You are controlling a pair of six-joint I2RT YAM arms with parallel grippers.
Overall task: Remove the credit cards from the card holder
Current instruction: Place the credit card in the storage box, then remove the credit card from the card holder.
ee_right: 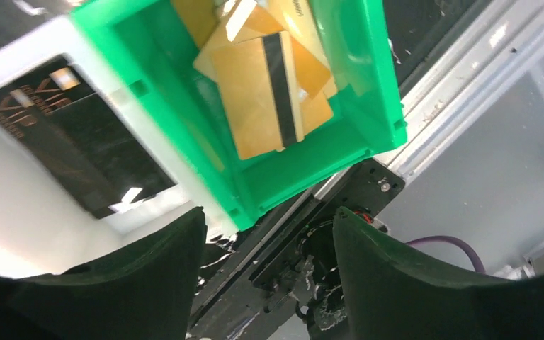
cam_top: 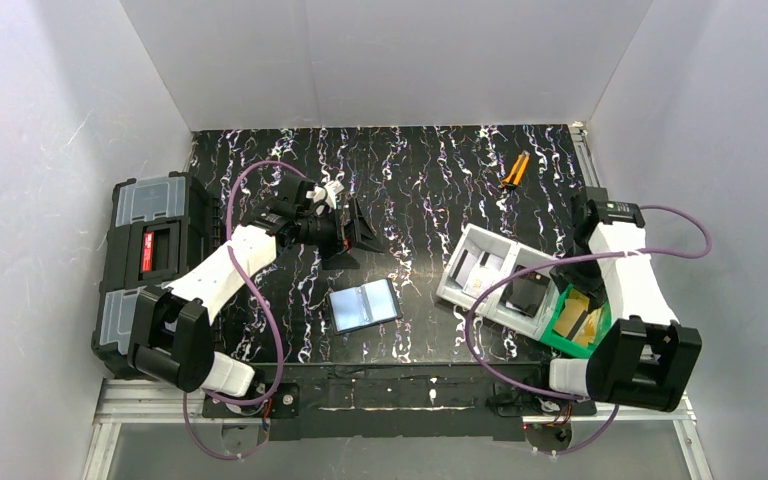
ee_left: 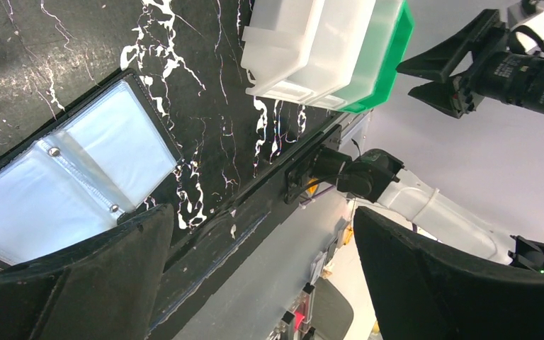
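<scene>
2 claws, both spread wide and holding nothing. The right gripper (ee_right: 265,283) hangs over the green bin (ee_right: 375,106). The credit cards (ee_right: 262,92), several orange-tan ones, lie loose just below its open jaws, so this looks like the drop-off step. The card holder (cam_top: 364,305) lies unfolded and flat, below the left gripper (cam_top: 355,235) and a little nearer that arm's base. I cannot tell whether a pocket holds 1 more card. The next move would call for checking, then a thin pinch on any card edge.
</scene>
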